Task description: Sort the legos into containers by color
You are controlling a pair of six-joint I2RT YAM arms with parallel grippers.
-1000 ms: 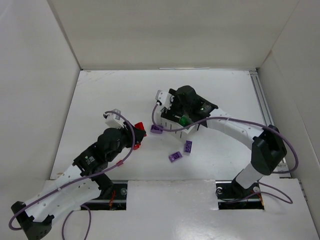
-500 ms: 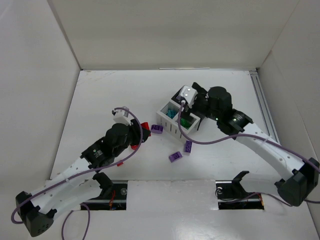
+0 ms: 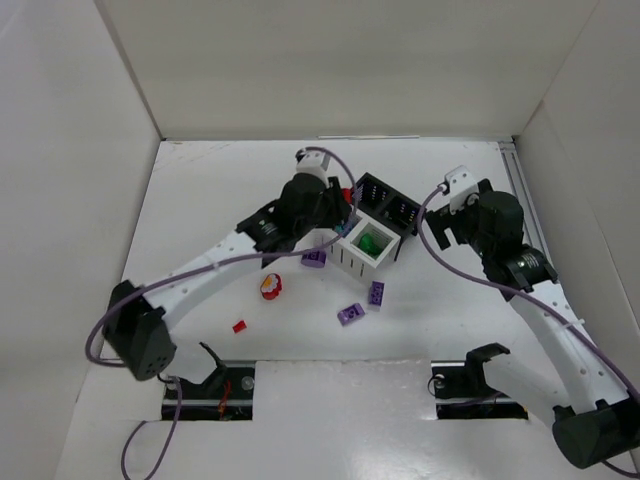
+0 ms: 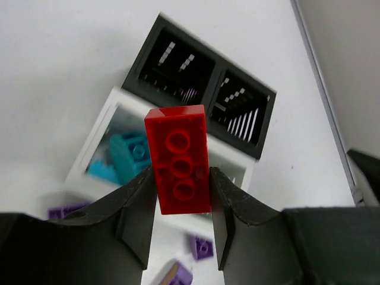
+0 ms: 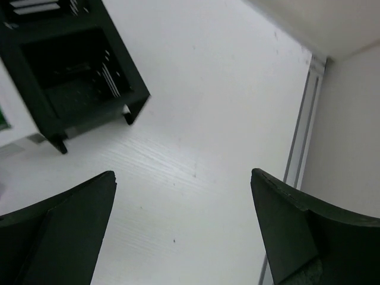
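The left gripper [image 4: 181, 178] clamps a red brick [image 4: 178, 155] above the white teal-filled bin [image 4: 94, 135], its long axis pointing toward the black bins [image 4: 217, 66] just beyond, while the right gripper [image 5: 183, 178] gapes empty nearby.

Red lego [image 4: 178, 160], black and white containers [image 4: 217, 74]
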